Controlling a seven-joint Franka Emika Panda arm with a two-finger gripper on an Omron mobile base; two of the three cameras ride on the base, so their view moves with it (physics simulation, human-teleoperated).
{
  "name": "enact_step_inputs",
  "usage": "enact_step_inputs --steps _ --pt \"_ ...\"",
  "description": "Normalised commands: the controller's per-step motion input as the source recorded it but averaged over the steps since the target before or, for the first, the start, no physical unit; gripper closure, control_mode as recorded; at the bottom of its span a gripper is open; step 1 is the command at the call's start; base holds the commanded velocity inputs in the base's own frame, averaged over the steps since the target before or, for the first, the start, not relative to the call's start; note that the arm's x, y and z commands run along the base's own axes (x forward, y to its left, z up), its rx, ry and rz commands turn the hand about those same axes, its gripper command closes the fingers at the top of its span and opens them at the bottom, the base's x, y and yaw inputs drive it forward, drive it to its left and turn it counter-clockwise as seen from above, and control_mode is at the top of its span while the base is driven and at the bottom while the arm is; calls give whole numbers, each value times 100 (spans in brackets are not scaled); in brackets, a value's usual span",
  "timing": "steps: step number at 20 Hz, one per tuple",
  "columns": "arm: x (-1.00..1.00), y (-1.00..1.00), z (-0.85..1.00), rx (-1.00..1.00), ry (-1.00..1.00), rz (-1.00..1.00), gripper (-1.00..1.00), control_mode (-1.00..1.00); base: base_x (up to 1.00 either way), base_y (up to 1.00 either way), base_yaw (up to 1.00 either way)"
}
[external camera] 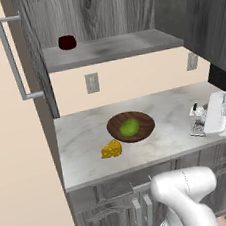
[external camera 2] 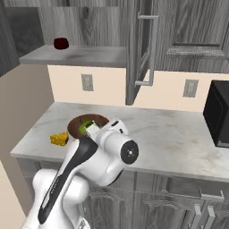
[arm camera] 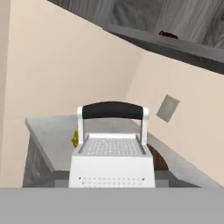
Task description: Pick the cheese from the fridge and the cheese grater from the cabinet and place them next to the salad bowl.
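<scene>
My gripper (external camera: 198,119) is shut on the cheese grater (arm camera: 112,162), a silver-white box grater with a black top handle. It hangs just over the counter, to the right of the salad bowl (external camera: 130,127), a dark wooden bowl with green lettuce. In the right base view the grater (external camera 2: 92,129) shows beside the bowl (external camera 2: 85,121), partly behind my arm. The cheese (external camera: 112,149) lies on the counter at the bowl's front left, apart from it, and shows again as the cheese (external camera 2: 59,139). The cabinet (external camera: 111,47) stands open above. The fridge is out of view.
A dark red cup (external camera: 67,42) sits on the cabinet shelf. The cabinet door (external camera: 13,57) hangs open at the left with its long bar handle. A black microwave (external camera 2: 219,114) stands at the counter's right end. The marble counter (external camera: 83,139) ends at a wall on the left.
</scene>
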Motion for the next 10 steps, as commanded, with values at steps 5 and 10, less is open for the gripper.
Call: enact_step_inputs --steps 5,10 --pt "43 -38 -52 7 1 6 100 -100 0 0 0" --pt "56 -35 -17 21 2 0 100 -100 0 0 0"
